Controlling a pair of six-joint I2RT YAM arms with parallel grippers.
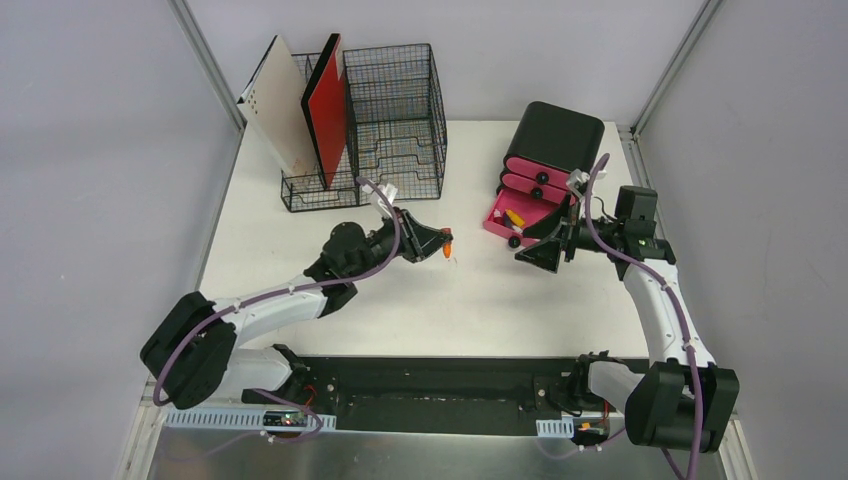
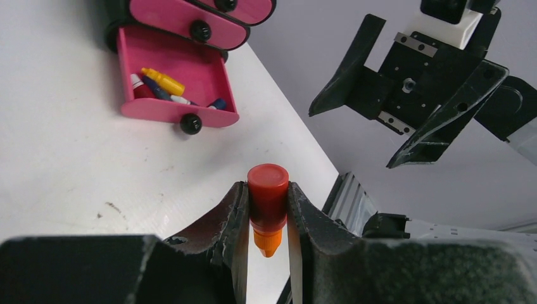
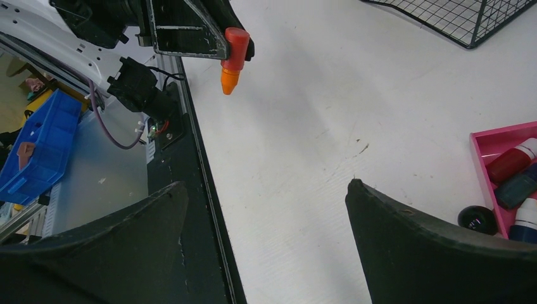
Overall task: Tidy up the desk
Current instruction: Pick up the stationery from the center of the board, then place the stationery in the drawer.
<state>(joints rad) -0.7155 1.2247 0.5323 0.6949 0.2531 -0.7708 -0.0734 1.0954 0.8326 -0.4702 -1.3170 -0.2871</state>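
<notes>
The desk (image 1: 400, 310) is a white tabletop with a black strip along its front. My left gripper (image 1: 440, 243) hangs over its middle, shut on a small red tube with an orange tip (image 2: 267, 196). The tube (image 3: 233, 54) points tip down between the fingers, clear of the surface. My right gripper (image 1: 533, 240) stands wide open with nothing in it, at the front right of the open pink drawer (image 1: 510, 215). In the right wrist view the jaws (image 3: 266, 185) frame bare desk (image 3: 329, 95) and its front strip.
A black box with pink drawers (image 1: 553, 140) stands back right; its lowest drawer (image 2: 171, 111) holds several small coloured items. A black wire-mesh organizer (image 1: 390, 120) at the back left holds a red board (image 1: 328, 110) and a beige board (image 1: 280, 100).
</notes>
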